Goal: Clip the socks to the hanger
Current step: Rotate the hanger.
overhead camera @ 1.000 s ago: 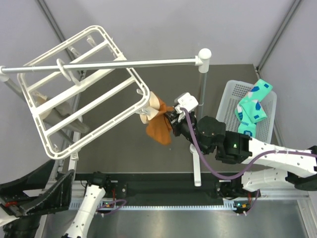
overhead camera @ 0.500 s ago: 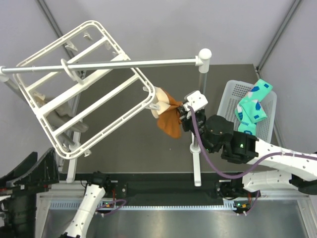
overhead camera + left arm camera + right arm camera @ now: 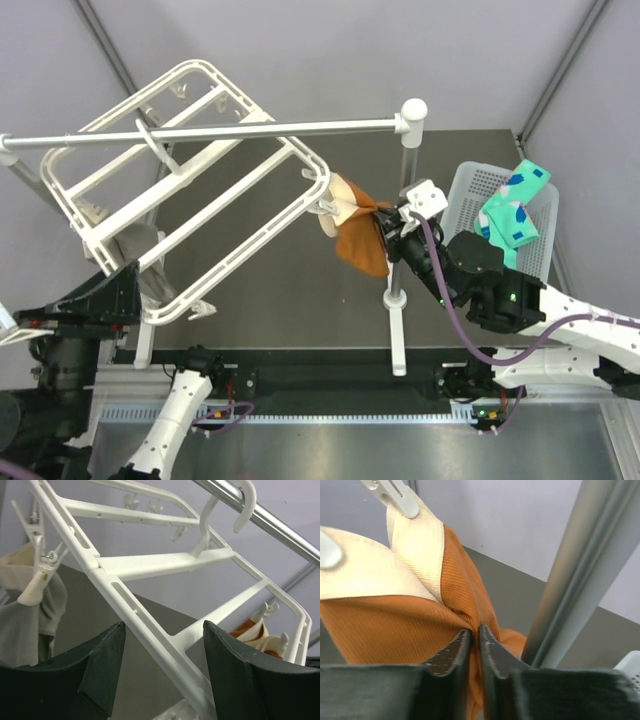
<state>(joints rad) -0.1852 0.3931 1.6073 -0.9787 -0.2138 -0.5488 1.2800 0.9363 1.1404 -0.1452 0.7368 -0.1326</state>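
Note:
The white hanger [image 3: 322,186] hangs tilted by its hook on the grey rail [image 3: 250,128]. The two teal socks [image 3: 512,215] lie in the white basket [image 3: 463,190] at the right, held by neither gripper. My right gripper [image 3: 393,222] is shut on the plain orange sock [image 3: 362,245], which is clipped at the hanger's right corner. The right wrist view shows the gripper [image 3: 475,630] pinching a fold of the orange sock [image 3: 395,625]. My left gripper [image 3: 118,290] is open at the hanger's near-left edge. In the left wrist view this gripper [image 3: 164,630] has a hanger bar [image 3: 165,565] between its jaws.
A beige-grey sock [image 3: 30,620] hangs from a clip on the hanger's left side. The rail's upright post [image 3: 405,160] stands right beside my right gripper and close on its right in the wrist view [image 3: 580,580]. The basket stands by the table's right edge.
My right gripper has moved right with the orange sock, swinging the hanger's right corner along. My left arm has moved forward and brought its open jaws around the hanger's near edge.

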